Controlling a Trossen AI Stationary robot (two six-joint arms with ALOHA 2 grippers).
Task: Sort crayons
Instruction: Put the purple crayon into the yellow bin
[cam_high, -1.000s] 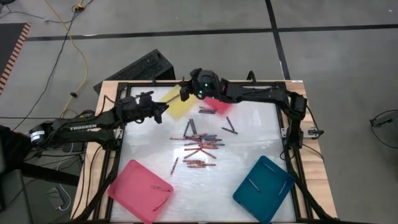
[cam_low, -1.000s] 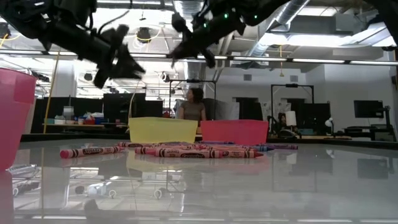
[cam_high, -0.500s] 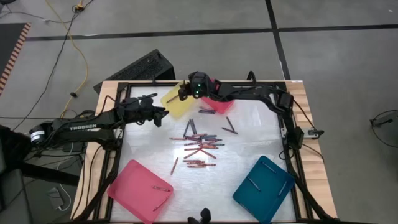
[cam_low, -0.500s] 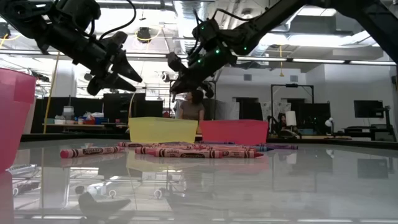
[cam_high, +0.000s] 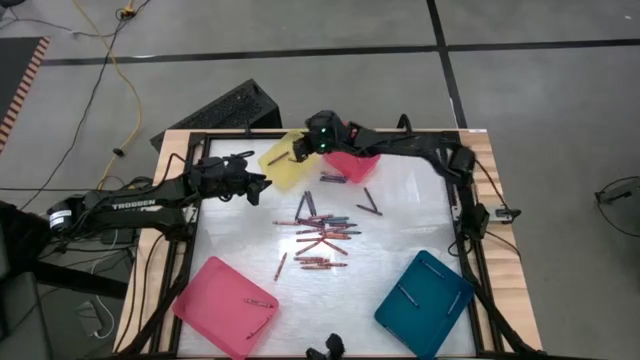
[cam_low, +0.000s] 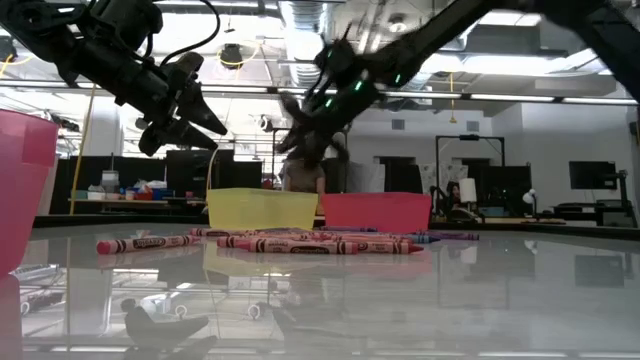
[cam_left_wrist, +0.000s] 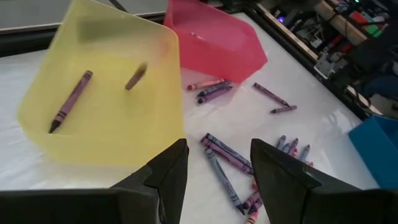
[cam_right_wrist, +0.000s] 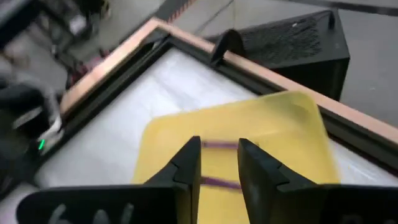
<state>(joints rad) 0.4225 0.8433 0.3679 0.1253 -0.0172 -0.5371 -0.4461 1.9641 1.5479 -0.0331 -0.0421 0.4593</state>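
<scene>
Surface: white glossy tabletop (cam_high: 400, 225).
Crayons: thin wax sticks (cam_high: 322, 232) heaped mid-table; two in square yellow plastic tray (cam_left_wrist: 99, 118).
Left gripper (cam_left_wrist: 214, 165): parted, empty, beside yellow tray.
Right gripper (cam_right_wrist: 217, 163): parted, empty, above it.

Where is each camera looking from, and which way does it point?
High view: above, straight down at the table, both arms.
Low view: table height, level across crayons; arms overhead.
Left wrist view: on the left arm, past its open tool.
Right wrist view: on the right arm, past its tool.
All four share the yellow tray.
</scene>
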